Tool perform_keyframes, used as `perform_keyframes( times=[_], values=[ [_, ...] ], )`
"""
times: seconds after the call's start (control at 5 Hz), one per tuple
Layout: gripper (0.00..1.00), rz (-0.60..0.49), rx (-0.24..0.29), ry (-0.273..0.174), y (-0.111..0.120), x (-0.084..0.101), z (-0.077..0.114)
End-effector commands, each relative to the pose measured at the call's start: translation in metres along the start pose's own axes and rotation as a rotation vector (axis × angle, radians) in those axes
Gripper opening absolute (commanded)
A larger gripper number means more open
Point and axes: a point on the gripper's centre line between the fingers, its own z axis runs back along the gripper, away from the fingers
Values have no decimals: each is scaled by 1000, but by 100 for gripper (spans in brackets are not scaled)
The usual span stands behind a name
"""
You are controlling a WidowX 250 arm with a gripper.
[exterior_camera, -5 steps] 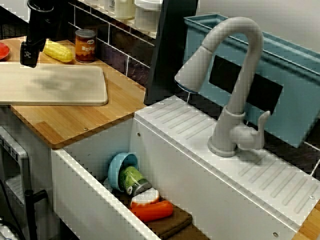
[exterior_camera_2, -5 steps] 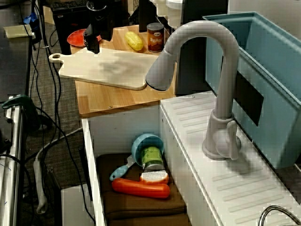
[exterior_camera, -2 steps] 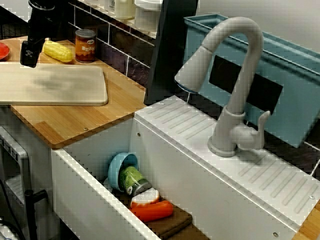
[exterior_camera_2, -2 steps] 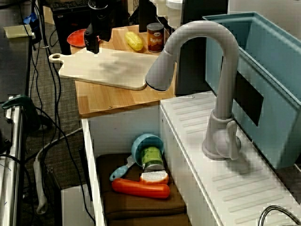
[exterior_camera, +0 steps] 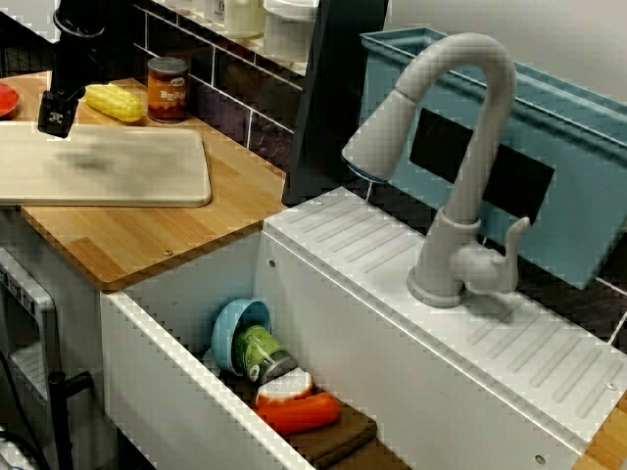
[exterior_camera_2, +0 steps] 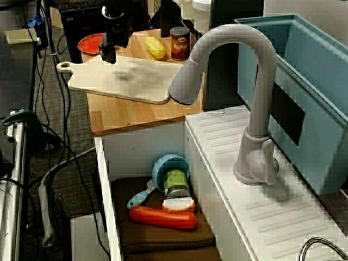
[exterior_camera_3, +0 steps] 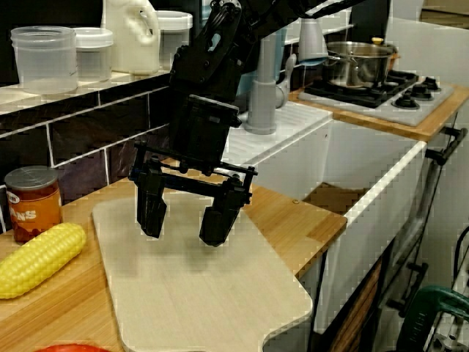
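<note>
View from beside the tap: a wooden counter (exterior_camera: 147, 235) meets a white sink (exterior_camera: 157, 392), and the cutting board (exterior_camera: 118, 171) lies flat on the counter. View along the sink: its long axis runs crosswise, with the handle end overhanging the counter's front edge (corn (exterior_camera_2: 155, 47) and can (exterior_camera_2: 179, 43) sit behind). View from the counter's end: the gripper (exterior_camera_3: 181, 231) points down just above the board, fingers (exterior_camera_3: 151, 213) spread wide and empty.

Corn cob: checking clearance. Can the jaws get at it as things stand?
Probably yes. The open, empty jaws hang over the cutting board, and the corn lies just beside the board, with only a can next to it.
</note>
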Motion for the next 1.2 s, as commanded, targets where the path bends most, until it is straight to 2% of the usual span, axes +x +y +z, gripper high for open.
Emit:
perform_keyframes(
  times=[0.0,0.4,0.6,0.8,1.0],
  values=[
    [100,18,28,-7,16,-7,9],
    [100,49,13,-16,32,-12,-2],
    [100,90,17,-50,39,-14,-5],
    [100,143,11,-40,47,-13,-13],
    [93,175,-1,-36,54,-14,-17]
  ],
)
